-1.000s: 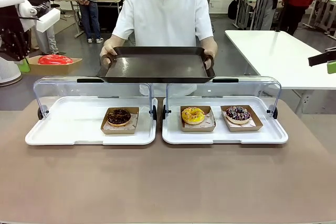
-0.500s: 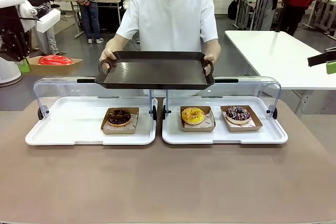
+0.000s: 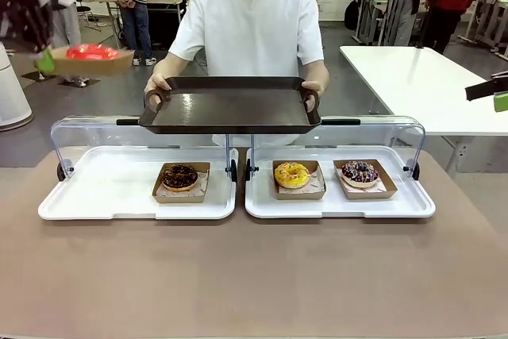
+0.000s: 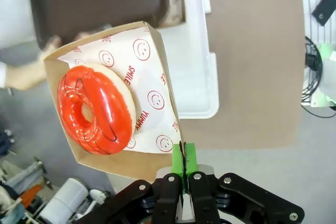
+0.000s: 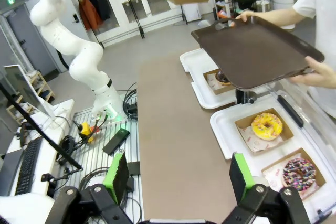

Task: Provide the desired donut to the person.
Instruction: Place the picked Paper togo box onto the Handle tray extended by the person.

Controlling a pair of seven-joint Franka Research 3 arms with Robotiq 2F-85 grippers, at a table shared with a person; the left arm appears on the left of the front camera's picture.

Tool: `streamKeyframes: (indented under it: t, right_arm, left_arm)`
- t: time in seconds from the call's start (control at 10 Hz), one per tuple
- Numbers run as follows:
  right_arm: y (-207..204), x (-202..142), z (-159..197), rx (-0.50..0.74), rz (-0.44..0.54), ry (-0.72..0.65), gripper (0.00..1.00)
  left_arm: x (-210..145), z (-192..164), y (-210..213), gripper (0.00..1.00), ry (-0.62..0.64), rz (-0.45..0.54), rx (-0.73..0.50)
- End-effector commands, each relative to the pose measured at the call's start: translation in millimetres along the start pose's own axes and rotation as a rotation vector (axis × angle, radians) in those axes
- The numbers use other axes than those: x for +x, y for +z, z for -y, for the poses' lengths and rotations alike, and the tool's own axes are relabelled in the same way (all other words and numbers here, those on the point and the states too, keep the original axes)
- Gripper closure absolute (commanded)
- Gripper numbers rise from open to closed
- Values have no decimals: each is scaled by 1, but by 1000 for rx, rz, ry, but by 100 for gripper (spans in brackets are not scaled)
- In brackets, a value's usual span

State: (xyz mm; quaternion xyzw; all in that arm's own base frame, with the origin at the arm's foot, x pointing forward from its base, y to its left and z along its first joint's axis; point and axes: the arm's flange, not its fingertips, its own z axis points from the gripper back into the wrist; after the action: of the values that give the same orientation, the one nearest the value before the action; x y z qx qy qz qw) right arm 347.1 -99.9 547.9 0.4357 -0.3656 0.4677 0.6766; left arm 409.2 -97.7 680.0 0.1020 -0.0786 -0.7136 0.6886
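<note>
A red glazed donut (image 3: pixel 91 52) lies in a brown cardboard tray (image 3: pixel 107 63) held high at the far left, level with the person's chest. My left gripper (image 3: pixel 44 59) is shut on that tray's edge. In the left wrist view the green fingertips (image 4: pixel 184 161) pinch the cardboard rim, with the red donut (image 4: pixel 97 108) on smiley-print paper. The person (image 3: pixel 250 25) in white holds a dark serving tray (image 3: pixel 230 107) with both hands over the far table edge. My right gripper (image 5: pixel 178 177) stands open and empty, off the table's right side (image 3: pixel 496 93).
Two white display trays (image 3: pixel 103 196) (image 3: pixel 413 200) with raised clear lids sit mid-table. They hold a chocolate donut (image 3: pixel 180 175), a yellow donut (image 3: pixel 291 174) and a sprinkled dark donut (image 3: pixel 359 171). The brown tabletop in front is bare. A white table (image 3: pixel 421 77) stands at right.
My left arm has lifted the red donut's cardboard tray upward and slightly right. The person has brought the serving tray a little lower and nearer. The right arm has not moved.
</note>
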Motion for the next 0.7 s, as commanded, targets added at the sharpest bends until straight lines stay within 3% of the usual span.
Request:
streamKeyframes:
  t: [0.0,0.3,0.6]
  right_arm:
    - [0,1,0,7,14,8,0]
    - [0,1,0,7,14,8,0]
    - [0,1,0,7,14,8,0]
  left_arm:
    - [36,-9,16,99,-58,-16,15]
    - [79,-47,-6,99,-145,46,-18]
    - [86,-87,-45,99,-129,114,-52]
